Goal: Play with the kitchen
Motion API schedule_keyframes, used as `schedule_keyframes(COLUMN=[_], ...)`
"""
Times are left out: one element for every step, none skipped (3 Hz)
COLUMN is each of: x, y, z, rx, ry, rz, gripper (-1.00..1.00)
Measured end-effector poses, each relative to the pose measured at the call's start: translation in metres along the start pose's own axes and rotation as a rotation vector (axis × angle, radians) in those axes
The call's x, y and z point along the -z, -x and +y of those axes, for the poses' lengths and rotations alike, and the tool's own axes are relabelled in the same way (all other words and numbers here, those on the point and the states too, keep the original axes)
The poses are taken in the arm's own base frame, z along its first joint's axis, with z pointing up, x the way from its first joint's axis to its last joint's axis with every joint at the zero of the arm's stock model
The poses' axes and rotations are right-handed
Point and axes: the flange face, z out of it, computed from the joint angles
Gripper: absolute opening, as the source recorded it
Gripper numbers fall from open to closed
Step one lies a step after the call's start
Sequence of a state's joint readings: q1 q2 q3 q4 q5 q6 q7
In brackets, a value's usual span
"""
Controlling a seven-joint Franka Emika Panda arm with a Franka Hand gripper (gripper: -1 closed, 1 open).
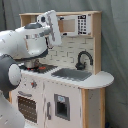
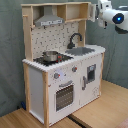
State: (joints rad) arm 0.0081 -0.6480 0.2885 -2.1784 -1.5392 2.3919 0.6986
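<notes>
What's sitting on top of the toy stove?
A shiny steel pot sits on the stovetop of the kitchen. What is inside the pot cannot be seen. In the first exterior view, the robot arm covers the top of the pot.

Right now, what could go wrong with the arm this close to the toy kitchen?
1. In the second exterior view the arm hangs right beside the kitchen's upper shelf corner; a small sideways move could knock the cabinet.
2. The steel pot sits loose on the stovetop; a bump could slide it off.
3. In the first exterior view the arm blocks the stovetop side, so contact there could go unseen.
</notes>
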Motion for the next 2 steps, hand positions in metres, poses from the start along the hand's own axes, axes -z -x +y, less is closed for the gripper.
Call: schedule_keyframes(x=[-0.009, -0.021], y=[-0.02, -0.039], z=[-0.018, -0.035], rx=[0.009, 0.019], ry=[-0.033, -0.062], rz=[0.019, 0.037], gripper=[1.0, 1.0])
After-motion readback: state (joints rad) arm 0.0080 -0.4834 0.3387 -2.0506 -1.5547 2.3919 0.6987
